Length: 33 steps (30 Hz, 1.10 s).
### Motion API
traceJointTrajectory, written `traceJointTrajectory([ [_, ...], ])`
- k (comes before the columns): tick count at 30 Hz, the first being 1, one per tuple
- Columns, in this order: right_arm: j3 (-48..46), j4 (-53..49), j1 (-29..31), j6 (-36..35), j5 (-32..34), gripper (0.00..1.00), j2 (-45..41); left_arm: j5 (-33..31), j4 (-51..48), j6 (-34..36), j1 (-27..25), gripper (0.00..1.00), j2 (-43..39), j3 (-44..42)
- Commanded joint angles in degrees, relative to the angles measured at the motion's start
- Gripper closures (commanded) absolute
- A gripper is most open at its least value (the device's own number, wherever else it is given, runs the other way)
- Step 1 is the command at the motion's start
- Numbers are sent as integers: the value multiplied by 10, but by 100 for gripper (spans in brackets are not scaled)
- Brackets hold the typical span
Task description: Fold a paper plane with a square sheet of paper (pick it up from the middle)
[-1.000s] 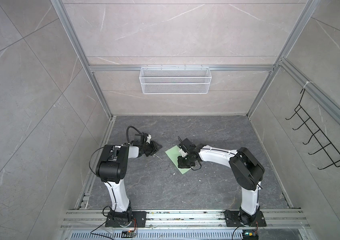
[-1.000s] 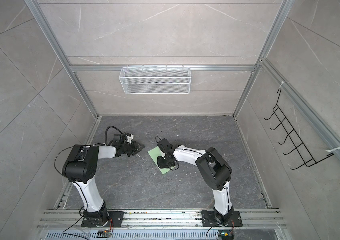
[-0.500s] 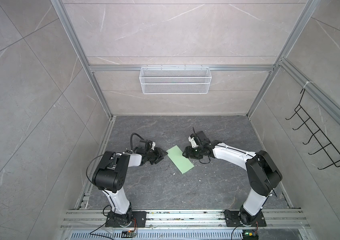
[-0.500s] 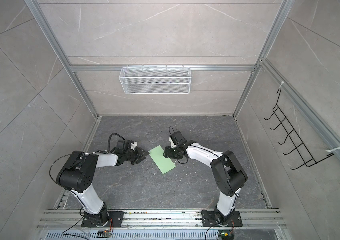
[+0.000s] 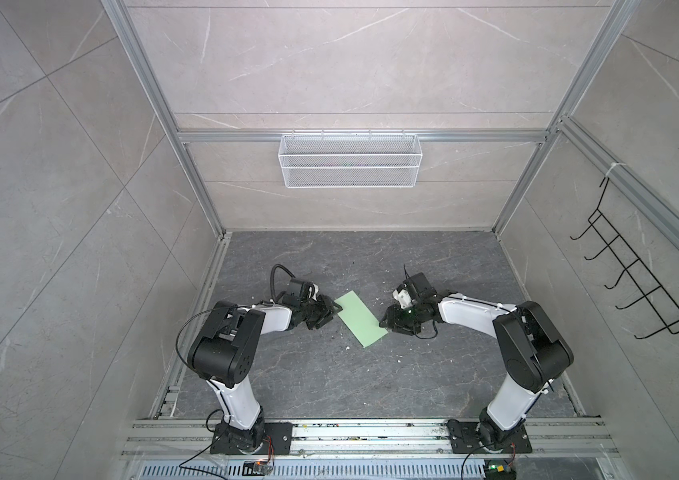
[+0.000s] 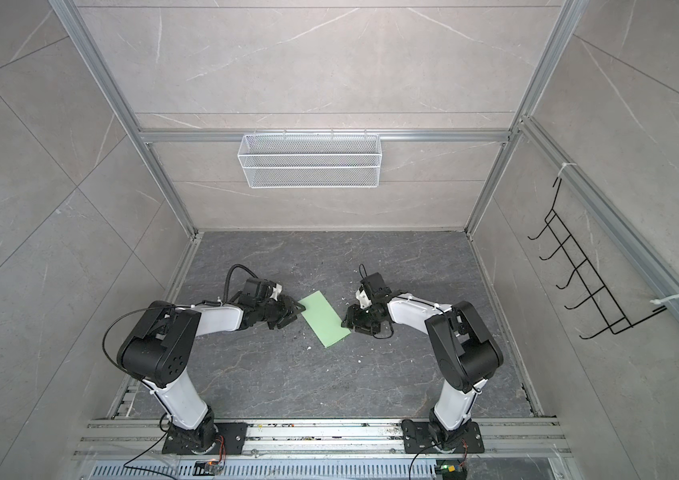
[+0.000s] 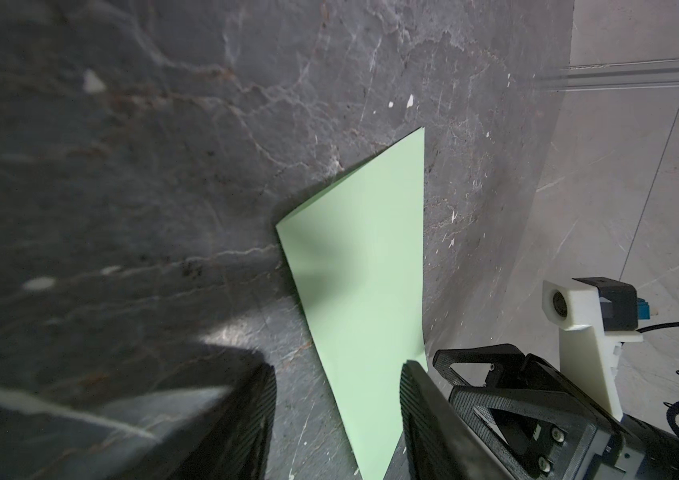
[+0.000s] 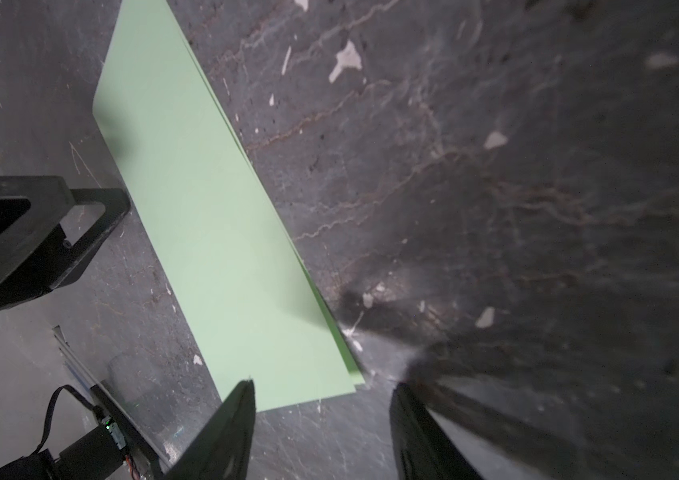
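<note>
The square sheet of paper [image 5: 360,318] [image 6: 325,318] lies flat on the dark floor, folded double into a long pale green rectangle. No paper plane is in view. My left gripper [image 5: 335,309] [image 6: 298,309] is open at the strip's far left corner. In the left wrist view the paper [image 7: 366,270] runs between the spread fingers of that gripper [image 7: 337,370]. My right gripper [image 5: 385,324] [image 6: 348,324] is open at the near right end. In the right wrist view the paper's short edge [image 8: 213,208] lies just ahead of this gripper [image 8: 321,386]. Neither holds anything.
A white wire basket [image 5: 350,166] hangs on the back wall and a black hook rack [image 5: 637,286] on the right wall. Small white scraps [image 8: 346,60] dot the floor around the paper. An aluminium rail [image 5: 371,432] runs along the front edge.
My right gripper has lifted off the paper, drawn back to its right end and opened. My left gripper has moved in to the paper's left corner.
</note>
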Motion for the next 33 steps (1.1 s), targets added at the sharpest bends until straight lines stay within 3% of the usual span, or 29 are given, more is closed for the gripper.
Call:
traceJointTrajectory([
  [1,-8,15,-3,13,-29,45,6,-5,-16,-3,0,48,-10,17],
  [17,-16,45,-4,29,-52,50,32,0,-5,-4,-7,48,-11,42],
  [33,-46,127,-17,73,-120,60,32,27,3,-5,-22,52,75,75],
])
